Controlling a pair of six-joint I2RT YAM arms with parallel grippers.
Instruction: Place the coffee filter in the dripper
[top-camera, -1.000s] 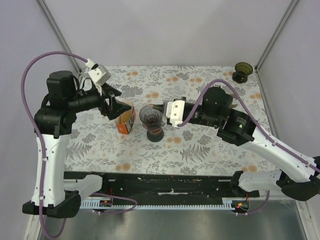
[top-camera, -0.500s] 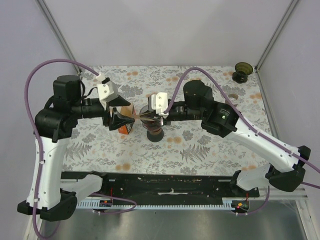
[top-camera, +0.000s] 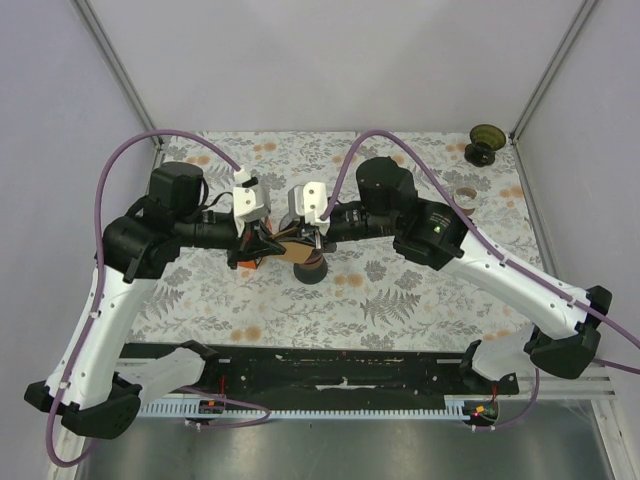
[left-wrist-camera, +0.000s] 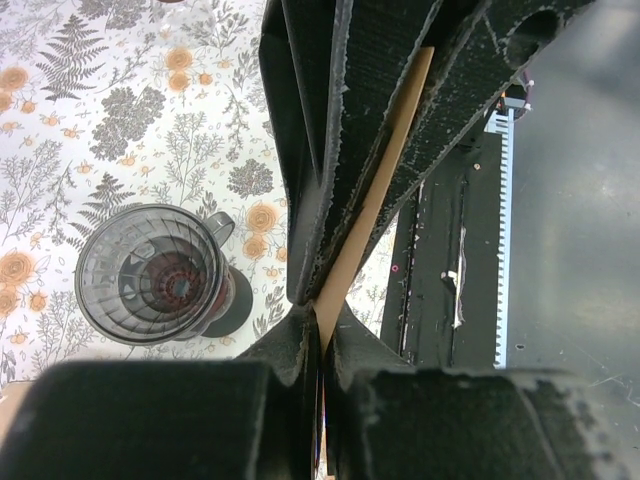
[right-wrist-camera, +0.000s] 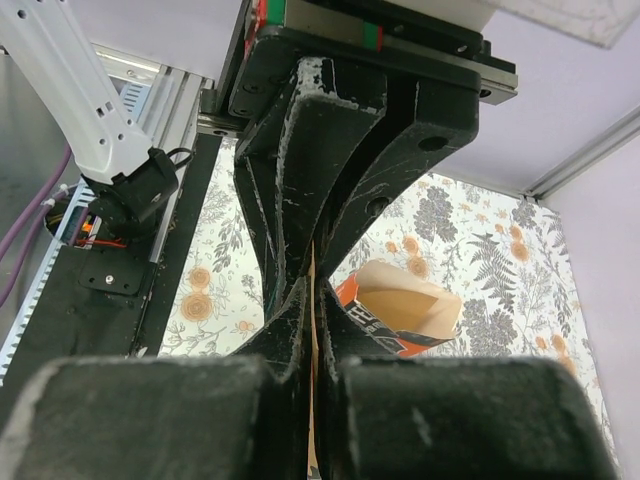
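A flat brown coffee filter hangs high above the table, held from both sides. My left gripper is shut on its left edge and my right gripper on its right edge, the two tips almost touching. In the left wrist view the coffee filter is a tan strip running from my left gripper up into the right arm's fingers. The right wrist view gives only a thin edge of it in my right gripper. The glass dripper stands empty on its dark base, right under the filter.
An open orange filter box lies just left of the dripper, partly under the left arm. A dark green cup stands in the back right corner, a small ring in front of it. A black rail runs along the near edge.
The left gripper swung right from the orange box to the filter and shut on it. The right arm shifted a little left, still shut on the filter.
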